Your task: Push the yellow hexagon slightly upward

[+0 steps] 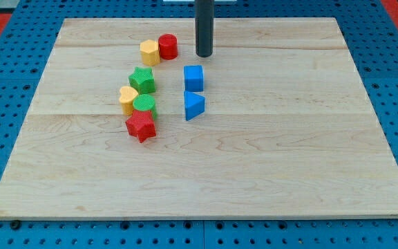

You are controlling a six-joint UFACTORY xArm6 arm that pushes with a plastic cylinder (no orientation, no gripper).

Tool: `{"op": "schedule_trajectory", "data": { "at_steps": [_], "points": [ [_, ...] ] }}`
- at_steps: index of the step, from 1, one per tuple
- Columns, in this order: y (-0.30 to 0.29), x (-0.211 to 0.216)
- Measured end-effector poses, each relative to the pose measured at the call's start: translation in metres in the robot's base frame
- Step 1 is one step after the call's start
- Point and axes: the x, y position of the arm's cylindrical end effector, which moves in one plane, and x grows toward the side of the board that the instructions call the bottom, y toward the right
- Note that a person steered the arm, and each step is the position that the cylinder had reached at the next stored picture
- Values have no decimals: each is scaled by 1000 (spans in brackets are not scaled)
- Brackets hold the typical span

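The yellow hexagon [149,52] sits near the view's top, left of centre, touching a red cylinder [168,46] on its right. My tip [204,54] is a dark rod coming down from the view's top; its end rests on the board to the right of the red cylinder and just above the blue cube [194,77]. It touches no block.
A green star [142,80], yellow heart [128,99], green cylinder [144,106] and red star [141,126] run downward below the hexagon. A blue triangle [193,106] lies below the blue cube. The wooden board [289,138] is ringed by blue pegboard.
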Motion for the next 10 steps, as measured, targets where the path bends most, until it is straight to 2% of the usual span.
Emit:
{"op": "schedule_trajectory", "data": {
  "at_steps": [1,3,6,8,9,10],
  "points": [
    [-38,20],
    [-91,10],
    [-120,11],
    [-120,-4],
    [-111,2],
    [-96,26]
  ]
}}
